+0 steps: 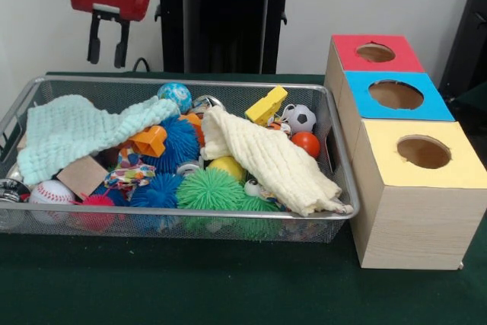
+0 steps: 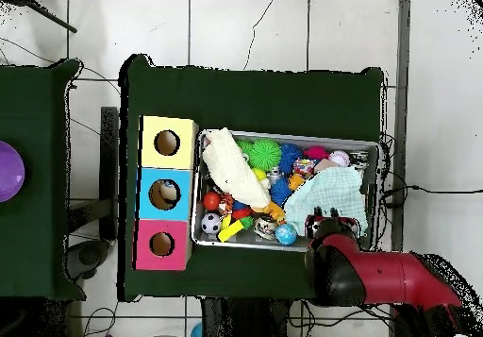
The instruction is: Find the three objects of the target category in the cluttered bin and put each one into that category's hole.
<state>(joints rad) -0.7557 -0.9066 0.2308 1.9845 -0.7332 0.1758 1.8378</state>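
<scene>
My gripper (image 1: 107, 49) hangs open and empty above the far left corner of the wire bin (image 1: 183, 222); from overhead it sits over the bin's edge (image 2: 332, 227) beside the mint cloth (image 2: 325, 196). The bin holds a soccer ball (image 1: 302, 118), an orange ball (image 1: 306, 144), a blue globe ball (image 1: 176, 95), a baseball (image 1: 51, 192), a yellow ball (image 1: 227, 166), green (image 1: 211, 189) and blue (image 1: 179, 142) spiky balls and a yellow block (image 1: 266, 106). A cream cloth (image 1: 266, 161) and the mint cloth (image 1: 76, 131) cover parts of the pile. To the right stand the red (image 1: 377, 52), blue (image 1: 396, 95) and yellow (image 1: 422, 154) holes.
The three wooden boxes stand in a row touching the bin's right side, yellow-topped box (image 1: 411, 211) nearest the camera. A wooden block (image 1: 81, 176) and an orange toy (image 1: 148, 141) lie among the balls. A purple object (image 2: 8, 171) sits on a separate table.
</scene>
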